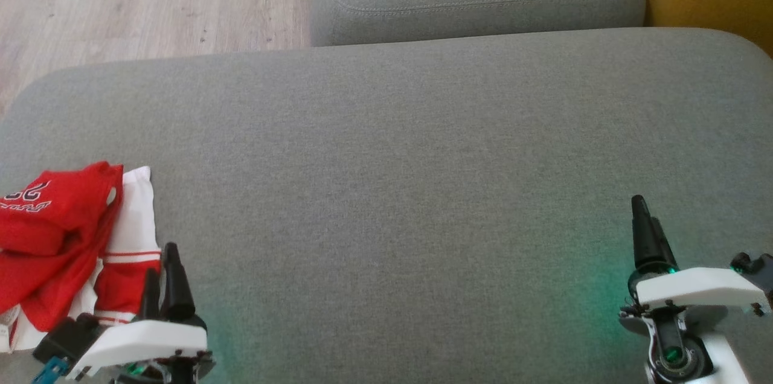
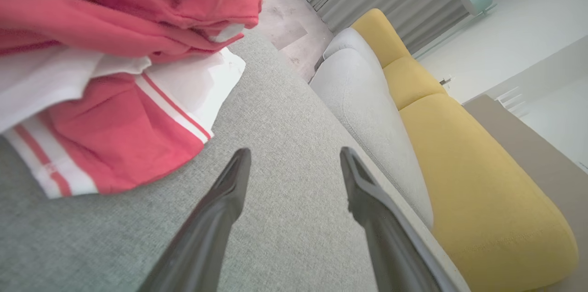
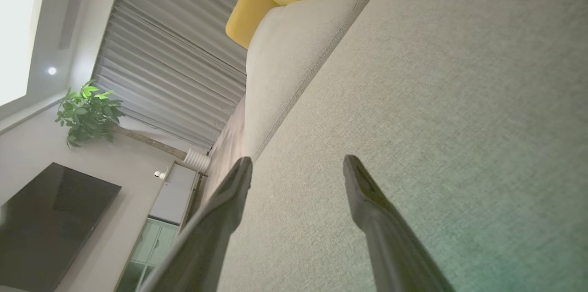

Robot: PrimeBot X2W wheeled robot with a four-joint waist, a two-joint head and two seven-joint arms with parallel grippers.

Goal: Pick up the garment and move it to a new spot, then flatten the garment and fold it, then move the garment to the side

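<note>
One grey sofa cushion (image 1: 386,160) carries the work. The red-and-white garment (image 1: 66,233) lies bunched at 8 o'clock, ungrasped. The left fingers (image 2: 218,223) stand apart just beside it; the right fingers (image 3: 218,223) stand apart at 4 o'clock. Likely step: pickup. Next: advance left fingers onto cloth, close.

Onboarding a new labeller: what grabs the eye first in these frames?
The crumpled red-and-white garment, bright at the near left edge of the wide grey cushion. Next, the left gripper right beside it, fingers open and clear of the cloth, with the right gripper open at the far right. A yellow sofa lies beyond the cushion.
</note>
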